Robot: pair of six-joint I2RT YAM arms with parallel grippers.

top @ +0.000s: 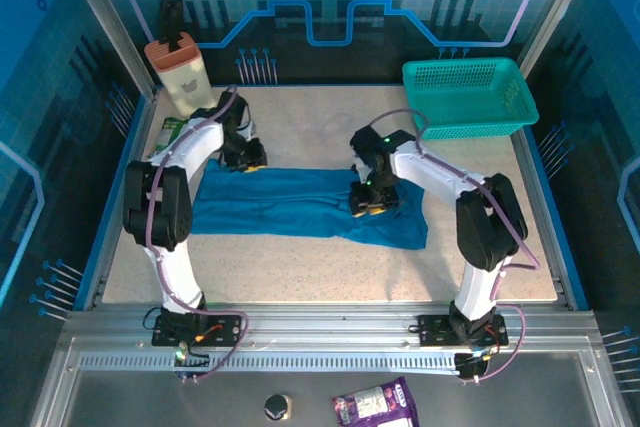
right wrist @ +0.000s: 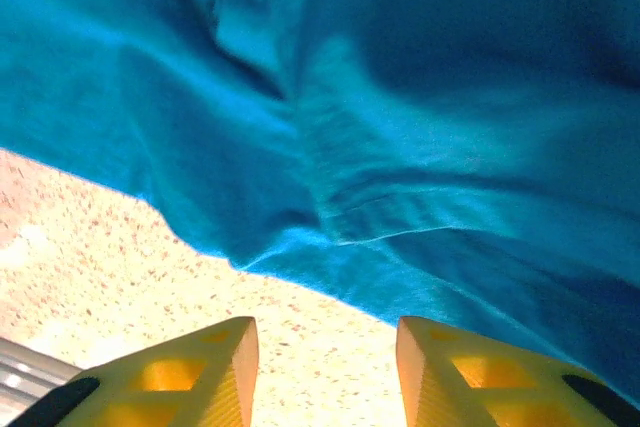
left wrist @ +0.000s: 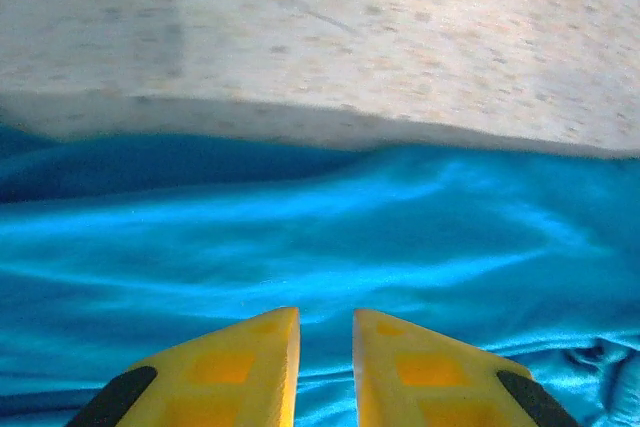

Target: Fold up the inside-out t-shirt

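The left gripper (top: 248, 160) is found with jaws nearly closed; a pinch on cloth cannot be confirmed. The inside-out t-shirt (top: 290, 212) is laid directly ahead of it, long axis running toward the right gripper (top: 368, 207), which is released, the cloth edge just beyond its fingertips (right wrist: 235, 347).

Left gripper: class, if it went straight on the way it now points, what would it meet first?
The inside-out t-shirt: its blue cloth lies directly ahead of the left gripper, with bare table only beyond. How close is unclear.
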